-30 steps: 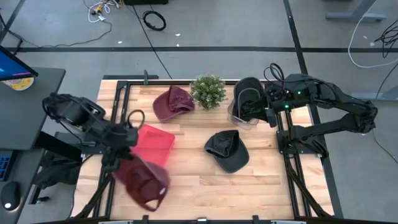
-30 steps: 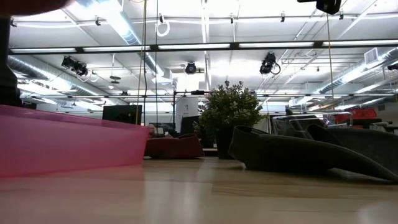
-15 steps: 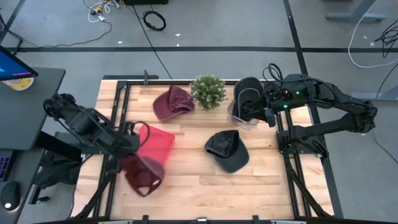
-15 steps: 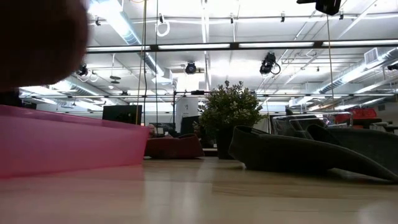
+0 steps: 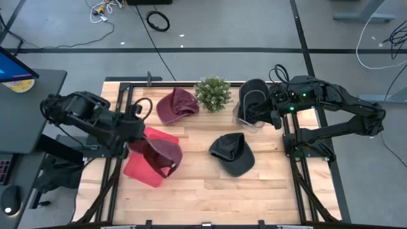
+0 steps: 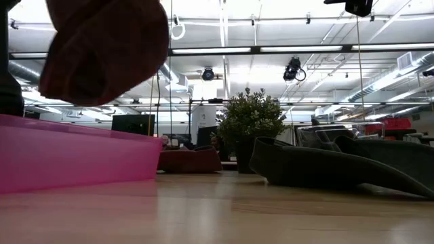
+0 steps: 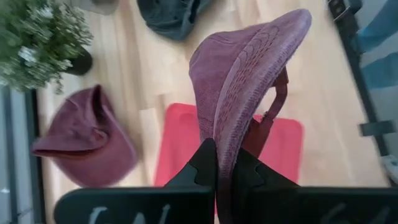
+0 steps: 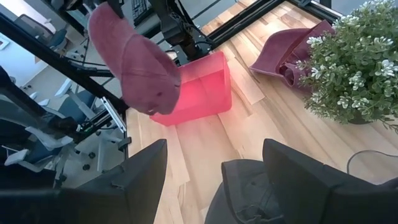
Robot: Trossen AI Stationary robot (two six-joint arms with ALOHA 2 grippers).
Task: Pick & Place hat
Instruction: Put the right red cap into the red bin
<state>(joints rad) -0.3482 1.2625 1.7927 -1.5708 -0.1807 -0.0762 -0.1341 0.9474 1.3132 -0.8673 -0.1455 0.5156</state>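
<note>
My left gripper (image 7: pixel 217 148) is shut on a maroon hat (image 5: pixel 163 151) that hangs above the red bin (image 5: pixel 141 170). In the low view the hat (image 6: pixel 102 47) is clear of the bin's wall (image 6: pixel 68 156). A second maroon hat (image 5: pixel 177 105) lies on the table at the far side, and a dark hat (image 5: pixel 233 153) lies near the middle. My right gripper (image 8: pixel 214 155) stands open at the far right. Another dark hat (image 8: pixel 249 186) lies below and between its fingers in a clear container (image 5: pixel 247 119); I cannot tell whether the fingers touch it. My left gripper pinches the stitched brim (image 7: pixel 225 134) of the maroon hat at its edge between the two shut fingers. The fingers slant down from the table's left side. The hat is lifted clear and hangs past the fingers over the red bin, its back strap (image 7: pixel 278 102) dangling.
A potted plant (image 5: pixel 213 93) stands at the far middle between the second maroon hat and the clear container. Black frame rails (image 5: pixel 121 95) run along the table's left and right edges. Bare wood shows along the near edge (image 5: pixel 210 203).
My left gripper has swung from the near left toward the table's far and right side, rolling its wrist. The maroon hat, held shut throughout, has gone from beside the bin's near corner to above the bin and has turned about.
</note>
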